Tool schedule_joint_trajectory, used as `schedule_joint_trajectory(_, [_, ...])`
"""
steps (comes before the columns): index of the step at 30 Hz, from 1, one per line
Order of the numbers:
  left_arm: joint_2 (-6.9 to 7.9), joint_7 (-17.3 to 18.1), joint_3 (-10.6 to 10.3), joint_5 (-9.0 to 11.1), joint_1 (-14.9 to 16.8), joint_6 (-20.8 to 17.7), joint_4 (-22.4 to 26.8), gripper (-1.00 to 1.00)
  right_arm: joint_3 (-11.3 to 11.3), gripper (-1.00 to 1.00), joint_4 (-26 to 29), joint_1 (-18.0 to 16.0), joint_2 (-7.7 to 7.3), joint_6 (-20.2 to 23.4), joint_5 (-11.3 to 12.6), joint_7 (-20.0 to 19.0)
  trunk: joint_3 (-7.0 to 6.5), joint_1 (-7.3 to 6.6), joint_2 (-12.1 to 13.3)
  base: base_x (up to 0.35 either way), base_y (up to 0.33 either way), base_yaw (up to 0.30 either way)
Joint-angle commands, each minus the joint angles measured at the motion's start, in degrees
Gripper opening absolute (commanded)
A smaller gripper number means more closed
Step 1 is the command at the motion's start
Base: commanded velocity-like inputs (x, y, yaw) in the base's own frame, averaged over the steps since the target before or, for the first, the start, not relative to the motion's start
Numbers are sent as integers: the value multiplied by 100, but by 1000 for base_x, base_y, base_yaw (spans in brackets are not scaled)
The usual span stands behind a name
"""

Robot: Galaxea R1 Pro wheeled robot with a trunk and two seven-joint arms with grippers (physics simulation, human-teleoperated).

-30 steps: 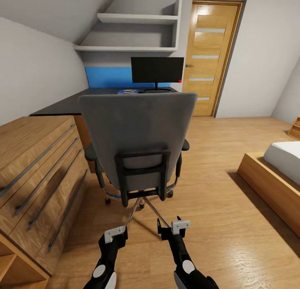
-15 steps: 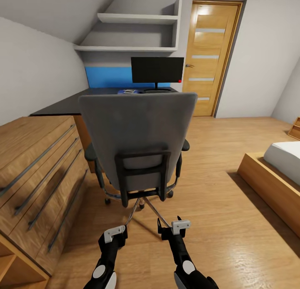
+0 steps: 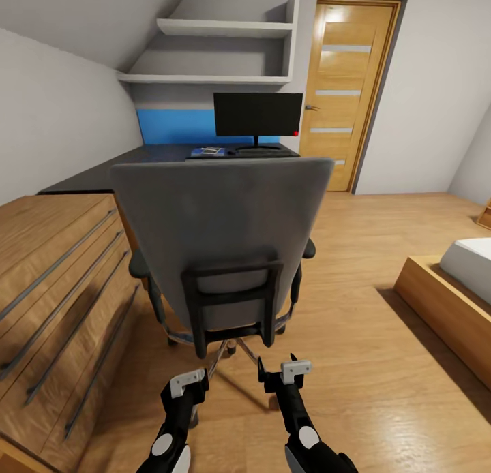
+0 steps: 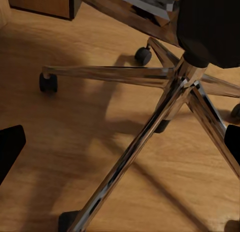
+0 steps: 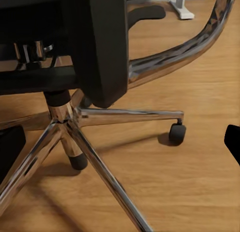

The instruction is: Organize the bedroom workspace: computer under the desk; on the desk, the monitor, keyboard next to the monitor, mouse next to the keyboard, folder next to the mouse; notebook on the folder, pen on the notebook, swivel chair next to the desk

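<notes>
The swivel chair (image 3: 221, 245) stands with its back to the robot, and beyond it the desk (image 3: 157, 156) carries the monitor (image 3: 258, 114) and the blue folder (image 3: 206, 151) beside the monitor's stand. Both the left gripper (image 3: 189, 383) and the right gripper (image 3: 286, 373) hang low behind the chair's chrome base, fingers spread apart and holding nothing

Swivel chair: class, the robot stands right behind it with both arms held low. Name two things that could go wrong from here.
1. The swivel chair rests on castors, and both grippers hang close to its chrome base. A nudge could roll or spin it off line.
2. Pushed forward carelessly, it could strike the desk or the wooden drawer unit beside it.
3. Its tall back hides much of the desk, so whatever lies there is hard to judge.
</notes>
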State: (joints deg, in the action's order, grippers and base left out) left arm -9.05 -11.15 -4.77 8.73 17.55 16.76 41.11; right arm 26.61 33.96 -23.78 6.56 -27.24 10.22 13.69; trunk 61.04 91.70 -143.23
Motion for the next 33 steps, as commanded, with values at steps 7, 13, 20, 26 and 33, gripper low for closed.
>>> schedule_joint_trajectory(7, [6,-36,-33,59,3,22,-5,100,46,100,-4,-9,-5,-27,59,37,5,0,-2,35,0,0])
schedule_joint_trajectory(13, [8,-36,-33,59,3,26,-6,100,46,100,-4,-10,-5,-27,59,37,5,0,-2,120,0,0])
schedule_joint_trajectory(20, [8,-36,-33,59,3,28,-7,100,44,100,-4,-10,-5,-22,59,37,5,0,-2,127,0,0])
schedule_joint_trajectory(26, [8,-36,-33,61,3,29,-7,100,38,100,-4,-10,-5,-19,59,37,5,0,-2,13,0,0])
schedule_joint_trajectory(33, [8,-36,-33,59,3,34,-7,100,39,100,-4,-9,-5,-18,59,37,5,0,-2,61,0,0])
